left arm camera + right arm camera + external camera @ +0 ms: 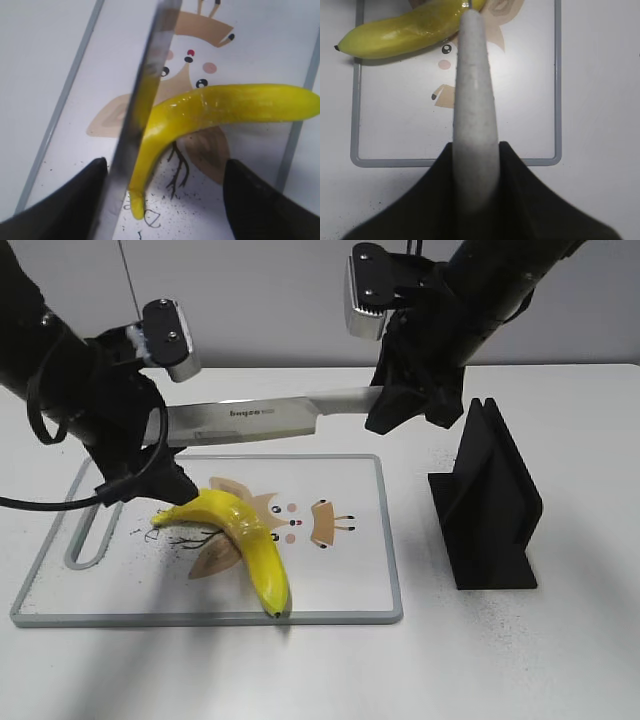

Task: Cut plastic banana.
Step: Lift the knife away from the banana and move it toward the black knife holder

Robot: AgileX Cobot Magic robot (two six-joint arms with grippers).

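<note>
The yellow plastic banana (248,540) lies on the white cutting board (345,575), stem end to the left and dark tip toward the front. My left gripper (172,492) is open, its fingers on either side of the knife blade's tip end and not touching it. My right gripper (392,400) is shut on the grey handle (475,115) of the knife. The steel blade (245,421) is level above the board's back edge and points left. In the left wrist view the blade (142,100) crosses over the banana (235,105). The banana (405,32) also shows in the right wrist view.
A black knife stand (490,502) is on the white table to the right of the board. The board has a grey rim (557,100), a handle slot (88,536) at its left end and a printed cartoon (325,522) in the middle. Dark specks lie near the stem.
</note>
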